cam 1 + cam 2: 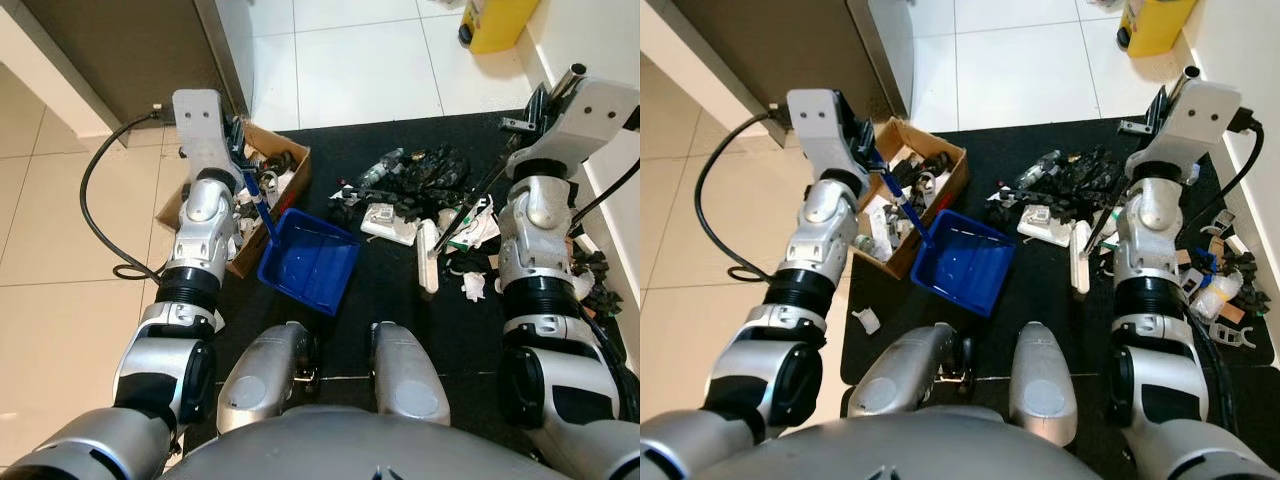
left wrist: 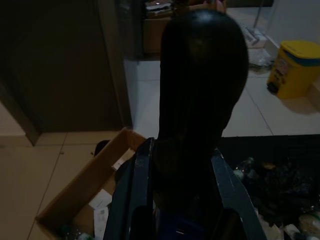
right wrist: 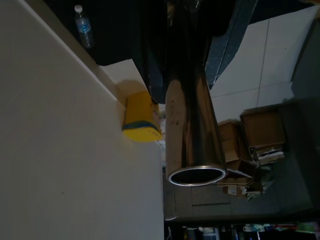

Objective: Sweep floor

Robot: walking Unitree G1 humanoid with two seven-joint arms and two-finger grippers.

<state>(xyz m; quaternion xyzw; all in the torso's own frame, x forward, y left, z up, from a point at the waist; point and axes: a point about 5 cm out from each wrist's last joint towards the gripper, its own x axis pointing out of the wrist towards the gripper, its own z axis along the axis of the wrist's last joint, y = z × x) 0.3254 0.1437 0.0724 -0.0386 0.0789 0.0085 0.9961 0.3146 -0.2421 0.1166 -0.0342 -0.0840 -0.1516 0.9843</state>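
Note:
A blue dustpan (image 1: pixel 310 260) rests on the black mat (image 1: pixel 400 300) in front of my knees, its mouth toward the rubbish. My left gripper (image 1: pixel 240 135) is shut on the dustpan's dark upright handle (image 2: pixel 200 75), which stands between its fingers (image 2: pixel 132 200). My right gripper (image 1: pixel 535 110) is shut on the broom's shiny metal pole (image 3: pixel 192 130). The pole slants down to the white broom head (image 1: pixel 428 255) on the mat. A pile of dark debris, paper scraps and a small bottle (image 1: pixel 415 180) lies just beyond the broom head.
An open cardboard box (image 1: pixel 295 155) holding rubbish sits beside the dustpan at the mat's left edge. A black cable (image 1: pixel 95 200) loops over the tiles on the left. A yellow bin (image 1: pixel 495 20) stands far right by the wall. More scraps (image 1: pixel 1225 285) lie beyond my right arm.

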